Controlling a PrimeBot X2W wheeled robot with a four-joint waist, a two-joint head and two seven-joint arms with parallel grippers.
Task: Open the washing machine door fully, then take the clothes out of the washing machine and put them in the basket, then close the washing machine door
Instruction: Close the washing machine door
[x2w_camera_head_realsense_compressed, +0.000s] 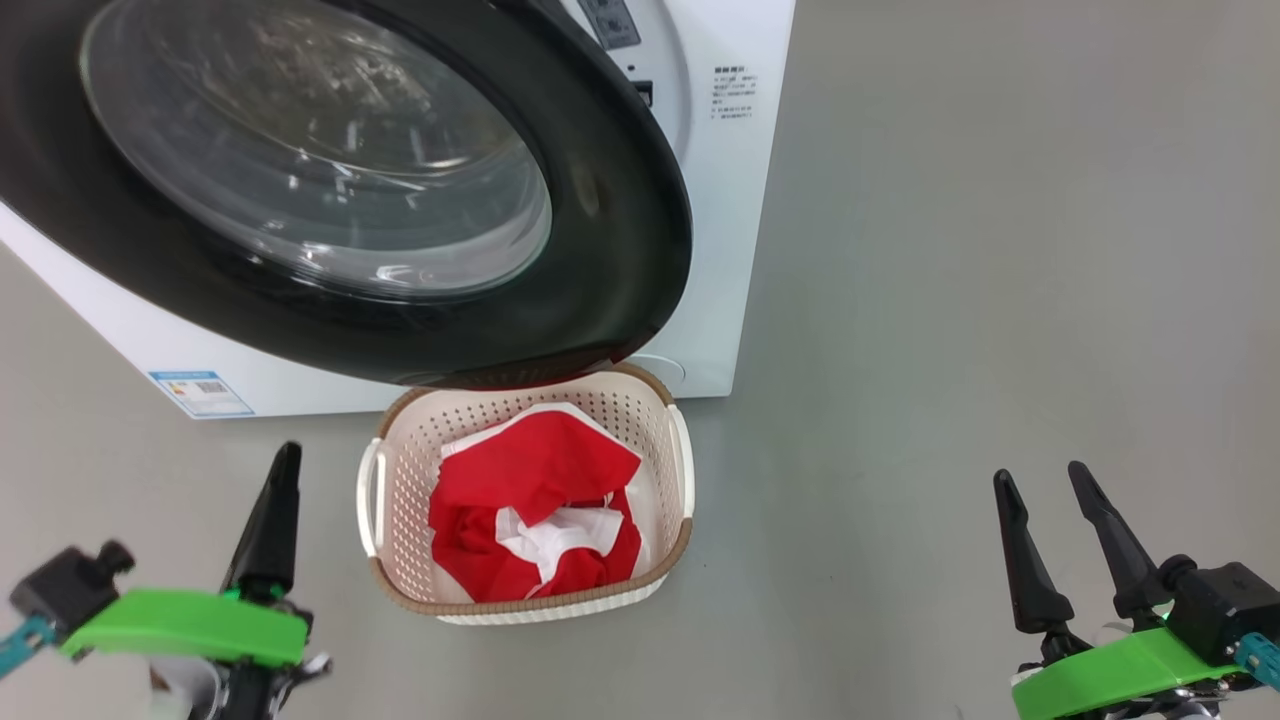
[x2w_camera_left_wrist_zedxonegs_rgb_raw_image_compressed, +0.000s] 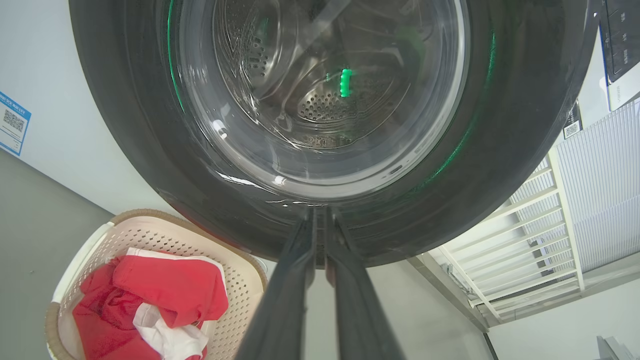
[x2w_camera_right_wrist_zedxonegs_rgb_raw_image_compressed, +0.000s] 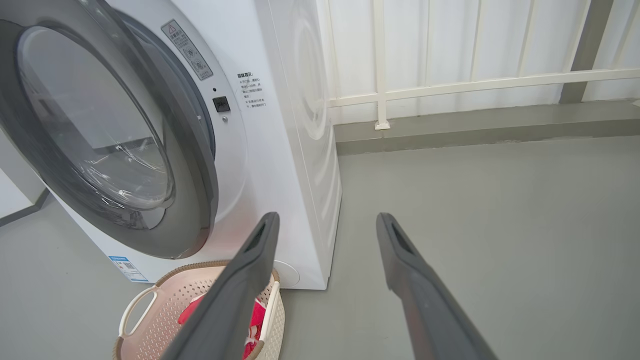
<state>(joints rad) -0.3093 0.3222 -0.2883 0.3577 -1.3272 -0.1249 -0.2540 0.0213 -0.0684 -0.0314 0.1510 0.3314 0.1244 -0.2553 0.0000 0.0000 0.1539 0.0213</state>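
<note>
The red clothes (x2w_camera_head_realsense_compressed: 535, 500) lie in the basket (x2w_camera_head_realsense_compressed: 400, 470) on the floor (x2w_camera_head_realsense_compressed: 950, 300), just before the washer (x2w_camera_head_realsense_compressed: 720, 250), whose door (x2w_camera_head_realsense_compressed: 600, 250) stands ajar. The left tool (x2w_camera_left_wrist_zedxonegs_rgb_raw_image_compressed: 320, 222) is closed and empty; the right tool (x2w_camera_right_wrist_zedxonegs_rgb_raw_image_compressed: 326, 222) gapes open.

Black tapered fingers (x2w_camera_head_realsense_compressed: 1024, 560), green brackets (x2w_camera_head_realsense_compressed: 190, 625)
</note>
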